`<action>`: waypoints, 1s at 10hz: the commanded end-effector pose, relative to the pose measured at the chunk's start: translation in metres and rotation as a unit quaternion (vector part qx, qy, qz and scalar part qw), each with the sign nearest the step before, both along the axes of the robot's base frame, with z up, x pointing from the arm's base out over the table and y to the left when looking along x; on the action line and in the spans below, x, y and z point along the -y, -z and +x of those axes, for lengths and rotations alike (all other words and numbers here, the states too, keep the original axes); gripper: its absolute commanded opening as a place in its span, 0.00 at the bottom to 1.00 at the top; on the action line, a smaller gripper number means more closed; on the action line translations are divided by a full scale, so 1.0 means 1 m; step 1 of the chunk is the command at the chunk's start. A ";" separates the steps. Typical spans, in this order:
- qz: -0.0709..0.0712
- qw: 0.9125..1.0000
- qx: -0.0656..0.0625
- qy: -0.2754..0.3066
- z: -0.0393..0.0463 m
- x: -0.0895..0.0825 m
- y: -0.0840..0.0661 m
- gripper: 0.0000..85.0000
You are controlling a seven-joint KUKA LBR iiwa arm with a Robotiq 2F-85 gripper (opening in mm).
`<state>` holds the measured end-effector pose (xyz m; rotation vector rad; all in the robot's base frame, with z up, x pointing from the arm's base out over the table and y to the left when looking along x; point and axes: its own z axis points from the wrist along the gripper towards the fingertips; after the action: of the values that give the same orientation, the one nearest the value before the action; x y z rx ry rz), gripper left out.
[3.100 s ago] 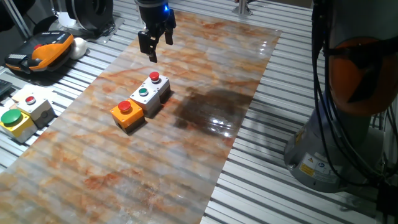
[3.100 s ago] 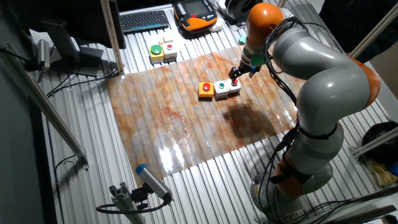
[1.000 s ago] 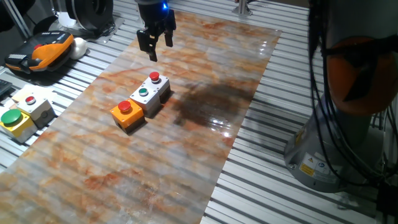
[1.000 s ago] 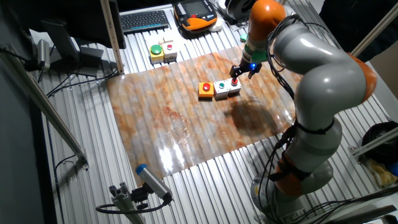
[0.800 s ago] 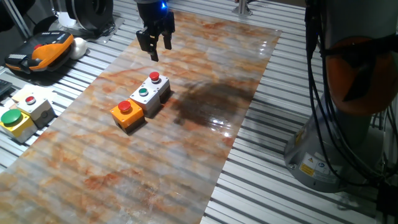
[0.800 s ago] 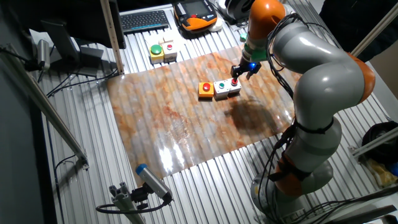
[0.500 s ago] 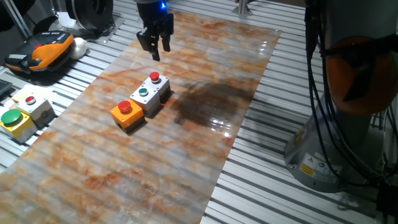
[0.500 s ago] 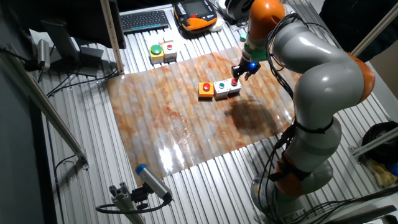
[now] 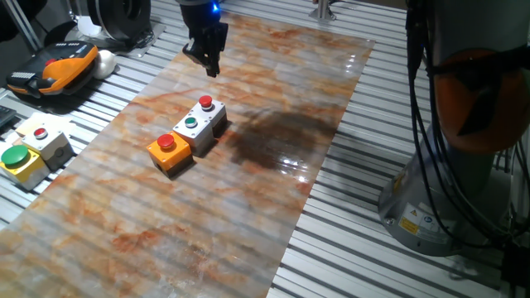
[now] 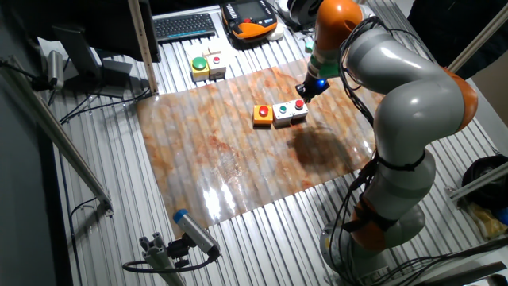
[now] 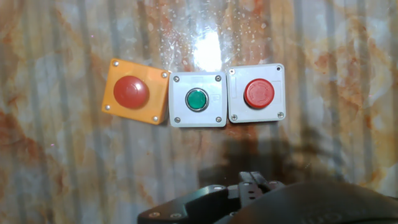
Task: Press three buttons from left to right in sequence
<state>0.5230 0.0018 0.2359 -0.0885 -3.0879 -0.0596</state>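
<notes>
Your claw (image 9: 207,60) hangs above the desk (image 9: 273,190), its fingers touching, closed on nothing. The three buttons (image 11: 194,95) sit at twelve o'clock in the hand view.

Three row buttons (image 11: 196,99), two side button boxes (image 9: 33,149), one keyboard (image 10: 184,26)

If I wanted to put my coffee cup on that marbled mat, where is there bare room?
The marbled mat is bare in front of the orange box, and also right of the three buttons, around the dark patch. It is crowded off the mat's left edge, by the yellow box and beige box.
</notes>
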 end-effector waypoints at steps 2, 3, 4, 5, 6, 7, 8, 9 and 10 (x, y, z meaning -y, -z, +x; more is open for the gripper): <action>-0.001 1.000 0.001 0.000 0.0021 0.000 0.000 0.00; -0.001 1.000 0.001 0.001 0.0042 0.001 0.001 0.00; -0.001 1.000 0.001 0.001 0.0071 0.002 0.002 0.00; -0.003 1.000 0.006 0.002 0.0114 0.002 0.003 0.00; -0.004 1.000 0.009 0.005 0.0184 0.002 0.004 0.00; -0.008 1.000 0.011 0.006 0.0253 0.003 0.006 0.00; -0.011 1.000 0.013 0.007 0.0336 0.005 0.010 0.00; -0.013 1.000 0.013 0.003 0.0464 0.010 0.017 0.00; -0.009 1.000 0.013 0.003 0.0532 0.015 0.023 0.00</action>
<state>0.5760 -0.0136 0.2125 -0.0984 -3.1146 -0.0317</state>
